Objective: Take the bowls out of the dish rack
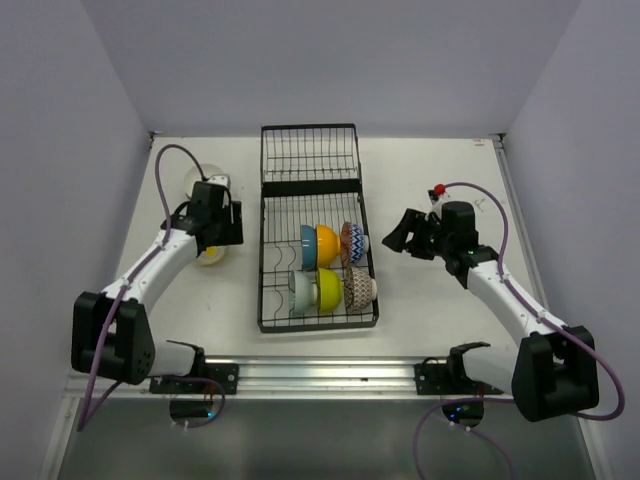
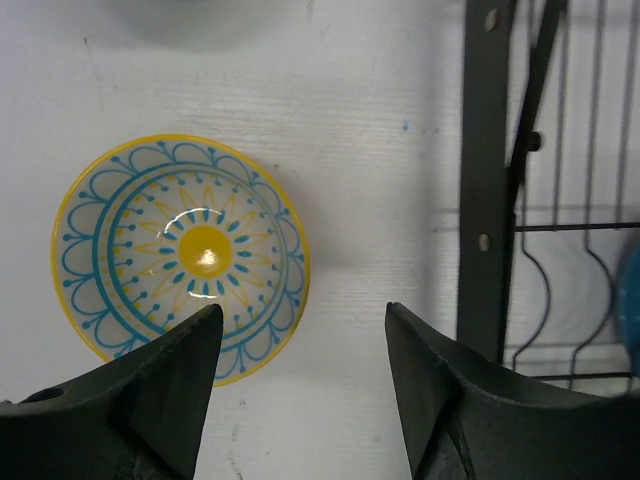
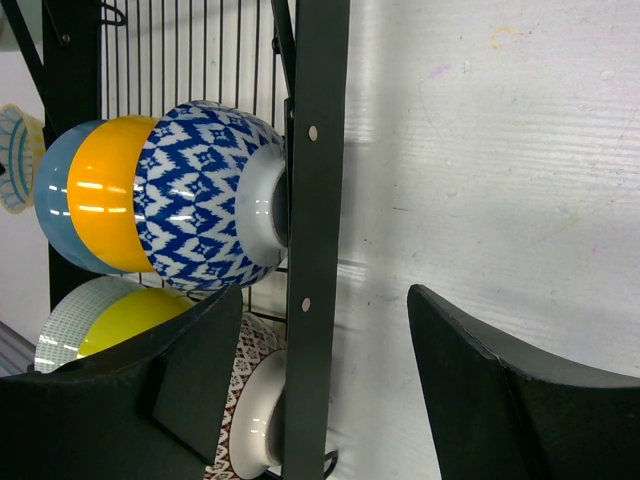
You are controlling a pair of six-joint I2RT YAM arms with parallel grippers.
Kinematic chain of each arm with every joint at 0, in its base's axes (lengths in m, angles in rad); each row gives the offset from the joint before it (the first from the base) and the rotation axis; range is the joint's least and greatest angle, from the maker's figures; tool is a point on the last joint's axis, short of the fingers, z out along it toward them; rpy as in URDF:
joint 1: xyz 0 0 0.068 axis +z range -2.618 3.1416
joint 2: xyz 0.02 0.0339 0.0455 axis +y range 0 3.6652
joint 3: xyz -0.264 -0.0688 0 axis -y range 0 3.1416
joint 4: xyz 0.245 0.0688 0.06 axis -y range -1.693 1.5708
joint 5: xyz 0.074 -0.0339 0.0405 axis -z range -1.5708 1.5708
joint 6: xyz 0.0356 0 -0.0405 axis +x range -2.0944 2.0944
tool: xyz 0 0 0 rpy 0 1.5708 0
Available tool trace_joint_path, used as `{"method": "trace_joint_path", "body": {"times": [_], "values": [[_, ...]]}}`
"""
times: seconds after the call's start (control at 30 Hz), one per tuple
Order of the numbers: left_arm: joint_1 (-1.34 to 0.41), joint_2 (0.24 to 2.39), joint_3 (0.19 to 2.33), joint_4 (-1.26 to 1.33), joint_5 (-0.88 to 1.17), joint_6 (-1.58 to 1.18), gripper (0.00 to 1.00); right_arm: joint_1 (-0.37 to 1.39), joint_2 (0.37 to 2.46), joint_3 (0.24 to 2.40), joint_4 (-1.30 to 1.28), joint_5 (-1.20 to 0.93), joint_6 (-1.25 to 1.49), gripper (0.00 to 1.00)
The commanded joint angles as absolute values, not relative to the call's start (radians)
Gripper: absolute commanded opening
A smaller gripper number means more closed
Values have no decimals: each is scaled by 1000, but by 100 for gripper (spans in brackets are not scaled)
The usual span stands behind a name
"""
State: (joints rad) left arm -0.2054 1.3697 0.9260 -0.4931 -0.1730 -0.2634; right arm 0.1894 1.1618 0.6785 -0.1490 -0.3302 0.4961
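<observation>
The black wire dish rack (image 1: pixel 311 160) lies in the table's middle. Its near section holds several bowls on edge: blue (image 1: pixel 308 246), orange (image 1: pixel 327 245), blue-patterned (image 1: pixel 352 243), pale mint (image 1: pixel 303 291), yellow-green (image 1: pixel 328 289), brown-patterned (image 1: pixel 360 288). My left gripper (image 1: pixel 222 228) is open and empty above a patterned yellow-rimmed bowl (image 2: pixel 180 255) lying face up on the table left of the rack. My right gripper (image 1: pixel 397 240) is open just right of the rack, its jaws to the right of the rack's side rail (image 3: pixel 315 240), near the blue-patterned bowl (image 3: pixel 200 195) and brown-patterned bowl (image 3: pixel 250 410).
A pale round object (image 1: pixel 200 178) lies on the table behind the left gripper. Grey walls close the table on three sides. A small red item (image 1: pixel 438 189) sits on the right gripper.
</observation>
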Motion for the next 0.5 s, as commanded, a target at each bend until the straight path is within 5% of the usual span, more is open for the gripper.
{"method": "trace_joint_path", "body": {"times": [0.0, 0.3, 0.47], "values": [[-209, 1241, 983, -492, -63, -328, 70, 186, 1140, 676, -127, -314, 488, 71], [-212, 943, 741, -227, 424, -570, 72, 186, 1138, 678, -130, -318, 486, 71], [-281, 899, 669, -172, 445, -600, 71, 186, 1143, 676, -126, -325, 489, 71]]}}
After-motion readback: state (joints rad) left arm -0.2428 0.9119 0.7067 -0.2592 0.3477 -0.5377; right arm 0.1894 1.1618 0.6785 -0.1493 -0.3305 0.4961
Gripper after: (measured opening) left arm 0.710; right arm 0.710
